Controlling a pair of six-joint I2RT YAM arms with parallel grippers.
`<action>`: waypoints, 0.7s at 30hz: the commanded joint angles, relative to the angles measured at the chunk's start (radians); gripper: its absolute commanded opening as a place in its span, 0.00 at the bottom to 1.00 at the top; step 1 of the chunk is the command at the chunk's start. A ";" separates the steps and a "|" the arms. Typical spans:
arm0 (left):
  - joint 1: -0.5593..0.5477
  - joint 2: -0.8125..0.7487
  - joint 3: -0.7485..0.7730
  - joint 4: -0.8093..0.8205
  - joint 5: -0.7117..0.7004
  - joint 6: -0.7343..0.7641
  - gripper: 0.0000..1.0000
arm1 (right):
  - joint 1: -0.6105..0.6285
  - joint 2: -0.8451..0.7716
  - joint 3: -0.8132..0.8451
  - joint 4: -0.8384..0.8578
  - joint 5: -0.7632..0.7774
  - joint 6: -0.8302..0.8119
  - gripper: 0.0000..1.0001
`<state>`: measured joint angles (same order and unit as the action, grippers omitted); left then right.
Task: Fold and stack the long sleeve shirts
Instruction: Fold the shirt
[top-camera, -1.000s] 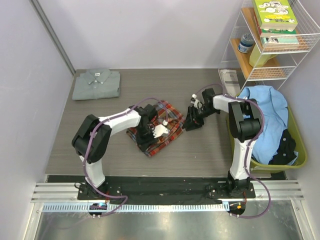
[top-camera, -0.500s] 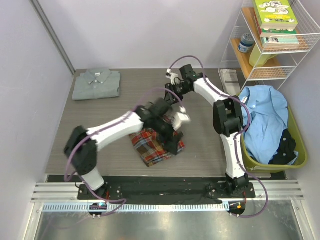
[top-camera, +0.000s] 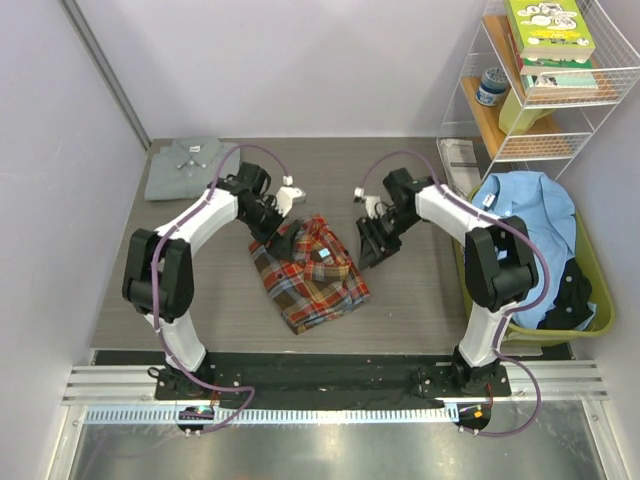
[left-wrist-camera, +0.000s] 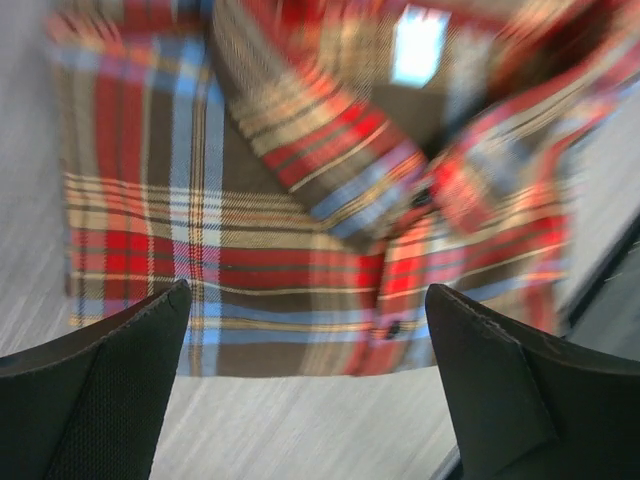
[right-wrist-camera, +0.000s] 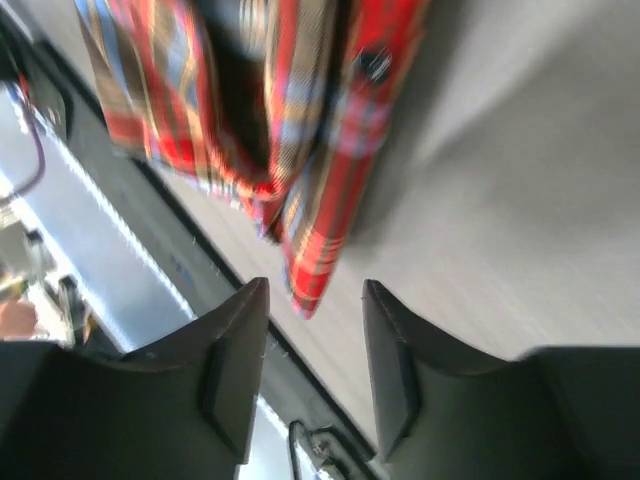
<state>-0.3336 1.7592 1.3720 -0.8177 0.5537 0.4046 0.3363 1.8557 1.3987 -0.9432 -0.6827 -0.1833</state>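
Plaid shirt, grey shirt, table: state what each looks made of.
Plaid shirt: soft woven cloth, likely flannel; matt, with limp folds and a woven check. Grey shirt: plain woven cloth, matt, with neat folded edges; fibre unclear. Table: grey-brown wood-grain top, probably laminate; fine straight streaks, low sheen.

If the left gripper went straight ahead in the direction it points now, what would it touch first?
Most likely the folded plaid flannel shirt: in the wrist view it fills the space ahead of the left gripper, between its open jaws. How far off the cloth lies is unclear.
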 joint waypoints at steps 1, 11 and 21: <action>-0.008 0.048 -0.033 -0.044 -0.071 0.155 0.94 | 0.050 -0.027 -0.092 0.027 0.024 -0.025 0.44; -0.249 -0.070 -0.335 -0.038 0.000 0.060 0.81 | 0.049 0.267 0.161 0.115 0.233 -0.062 0.03; -0.276 -0.270 -0.225 -0.038 0.213 -0.164 1.00 | 0.014 0.330 0.508 0.029 0.243 -0.143 0.17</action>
<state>-0.7200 1.5864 1.0443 -0.8562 0.6350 0.3286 0.3767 2.2696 1.8442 -0.8604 -0.4458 -0.2501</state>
